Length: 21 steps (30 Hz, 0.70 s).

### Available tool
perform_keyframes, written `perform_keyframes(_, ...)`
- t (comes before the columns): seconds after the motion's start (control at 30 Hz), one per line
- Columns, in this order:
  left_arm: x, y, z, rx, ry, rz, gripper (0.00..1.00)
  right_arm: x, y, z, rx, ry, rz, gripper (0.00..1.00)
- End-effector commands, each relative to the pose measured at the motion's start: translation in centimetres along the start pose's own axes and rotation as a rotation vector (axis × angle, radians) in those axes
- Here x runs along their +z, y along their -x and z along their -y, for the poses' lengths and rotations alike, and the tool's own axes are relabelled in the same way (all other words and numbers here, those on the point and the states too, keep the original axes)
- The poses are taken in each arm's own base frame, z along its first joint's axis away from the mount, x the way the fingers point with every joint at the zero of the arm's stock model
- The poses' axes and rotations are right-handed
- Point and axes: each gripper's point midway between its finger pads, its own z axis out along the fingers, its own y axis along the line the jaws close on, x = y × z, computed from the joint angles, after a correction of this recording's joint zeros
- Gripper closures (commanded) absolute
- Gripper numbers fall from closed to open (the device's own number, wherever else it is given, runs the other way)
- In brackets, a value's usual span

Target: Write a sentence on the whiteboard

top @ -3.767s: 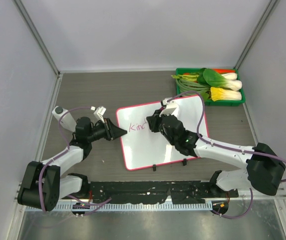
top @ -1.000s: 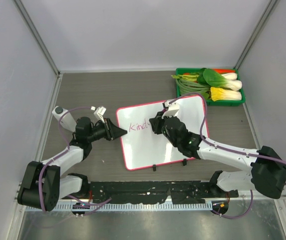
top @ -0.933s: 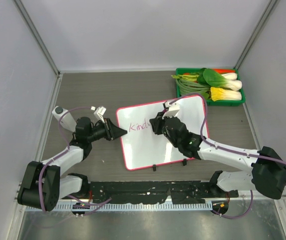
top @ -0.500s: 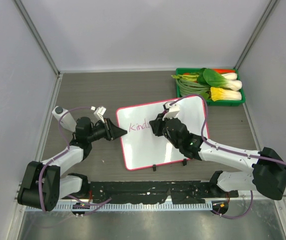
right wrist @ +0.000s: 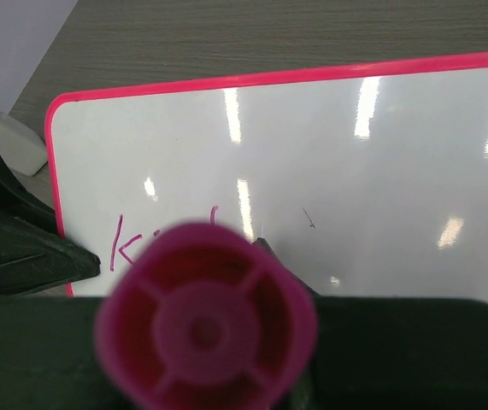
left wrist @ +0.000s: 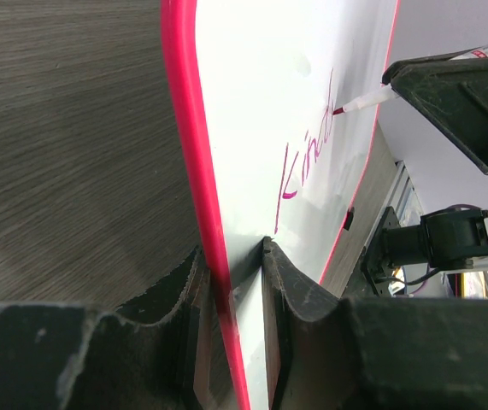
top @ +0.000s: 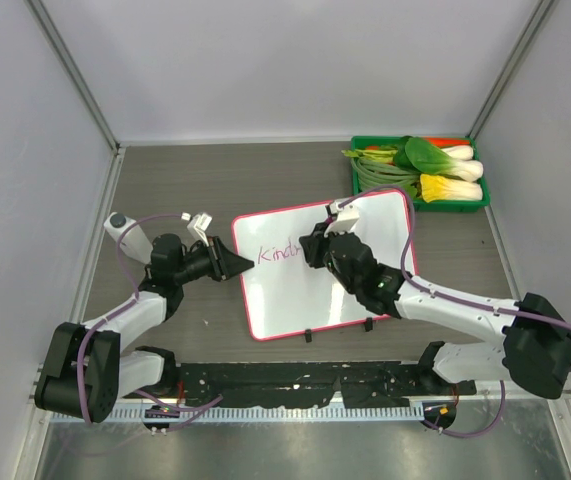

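In the right wrist view, the blurred pink end of the marker (right wrist: 205, 329) fills 6 o'clock, hiding its tip and most of the sentence (right wrist: 122, 243). From above, the right end effector (top: 315, 247) covers the sentence's 3 o'clock end. The left wrist view cuts the whiteboard (left wrist: 269, 102) off at 12 o'clock.

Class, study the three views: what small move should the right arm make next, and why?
Probably draw the marker a short stroke rightward to continue the current letter. Its tip sits at the end of the sentence, which reads only "Kind" and the start of another letter, with bare whiteboard beyond. The right end effector grips the marker and the left end effector clamps the board's edge.
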Motion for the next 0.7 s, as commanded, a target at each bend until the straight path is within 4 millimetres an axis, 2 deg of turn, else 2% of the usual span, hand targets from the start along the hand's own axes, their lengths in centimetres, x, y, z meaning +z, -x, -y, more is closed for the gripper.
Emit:
perform_keyframes(0.0, 0.2, -1.4, -0.2, 0.046, -0.004, -0.041, 1.00, 0.4, 2.5, -0.3, 0.010, -0.027, 0.067, 0.98)
perform_keyframes(0.4, 0.1, -1.3, -0.1, 0.051, -0.005, -0.039, 1.00, 0.6, 2.6, 0.6, 0.010, -0.081, 0.074, 0.98)
perform_keyframes(0.67, 0.1, -1.3, -0.1, 0.047, -0.006, -0.041, 1.00, -0.2, 1.3, 1.4, 0.006, -0.087, 0.040, 0.99)
